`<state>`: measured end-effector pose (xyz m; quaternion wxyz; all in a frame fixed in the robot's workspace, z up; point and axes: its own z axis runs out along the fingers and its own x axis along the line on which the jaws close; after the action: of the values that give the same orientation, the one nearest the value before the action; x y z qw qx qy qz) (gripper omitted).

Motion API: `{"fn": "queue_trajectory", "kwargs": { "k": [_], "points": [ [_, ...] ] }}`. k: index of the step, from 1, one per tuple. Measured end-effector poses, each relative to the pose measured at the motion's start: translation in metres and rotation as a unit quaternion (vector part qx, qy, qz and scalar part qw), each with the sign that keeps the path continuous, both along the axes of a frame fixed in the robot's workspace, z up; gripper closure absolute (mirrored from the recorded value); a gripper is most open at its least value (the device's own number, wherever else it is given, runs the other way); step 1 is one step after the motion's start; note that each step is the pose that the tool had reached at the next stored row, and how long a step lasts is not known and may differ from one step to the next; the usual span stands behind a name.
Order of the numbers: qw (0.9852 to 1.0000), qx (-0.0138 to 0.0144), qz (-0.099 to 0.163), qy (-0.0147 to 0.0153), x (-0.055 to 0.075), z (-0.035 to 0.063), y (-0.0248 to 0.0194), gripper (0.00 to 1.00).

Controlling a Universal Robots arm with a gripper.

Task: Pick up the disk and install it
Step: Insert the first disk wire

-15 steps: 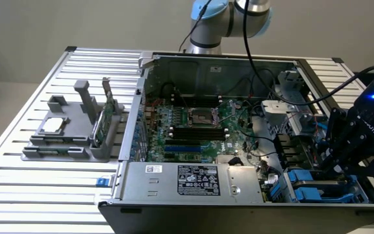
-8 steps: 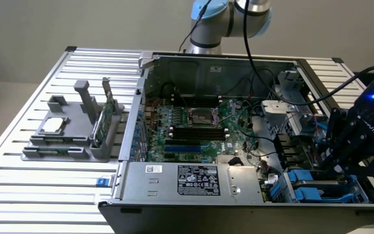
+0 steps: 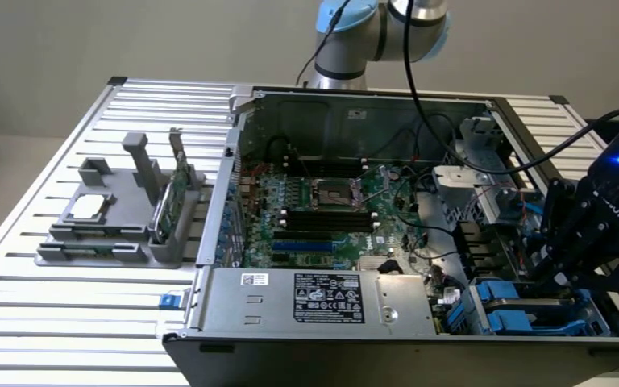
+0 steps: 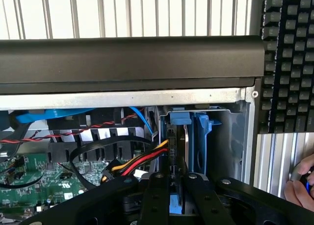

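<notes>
The disk (image 4: pixel 179 151) is standing on edge in the drive bay at the corner of the open computer case (image 3: pixel 234 242), with a blue rail capping its far end and a blue plastic caddy (image 4: pixel 202 137) sitting just beside it. The gripper (image 4: pixel 175 180) is pinching the disk from both sides, its black fingers (image 4: pixel 156 195) pressing against the drive's flat faces. In the exterior view the black gripper (image 3: pixel 567 258) is reaching down into the lower right of the frame, where more blue caddies (image 3: pixel 514 310) are lining the bay.

A bundle of yellow, red and black cables (image 4: pixel 142 161) is running up to the disk. Beyond it the green motherboard (image 3: pixel 321 201) is filling the middle of the case, and a silver power supply (image 3: pixel 321 298) with a white-and-black label is lying along the case's near wall.

On the slatted metal table (image 3: pixel 51 322), toward the exterior view's left, a grey holder (image 3: pixel 105 242) is carrying a small silver processor chip (image 3: pixel 91 205) and an upright green circuit card (image 3: pixel 180 181), well apart from the gripper. The arm's blue-and-silver base (image 3: pixel 363 32) is rising at the top of the frame.

In the wrist view a black keyboard (image 4: pixel 289 63) is lying outside the case, and a person's hand (image 4: pixel 301 186) is showing at the frame's edge.
</notes>
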<state>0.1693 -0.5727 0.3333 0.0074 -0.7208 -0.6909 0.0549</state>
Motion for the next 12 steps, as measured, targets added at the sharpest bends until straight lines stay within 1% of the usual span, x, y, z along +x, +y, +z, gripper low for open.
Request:
{"fn": "queue_trajectory", "kwargs": {
  "k": [12],
  "points": [
    [1.0, 0.0, 0.0, 0.0002, 0.0014, -0.001, 0.0, 0.83]
  ]
}}
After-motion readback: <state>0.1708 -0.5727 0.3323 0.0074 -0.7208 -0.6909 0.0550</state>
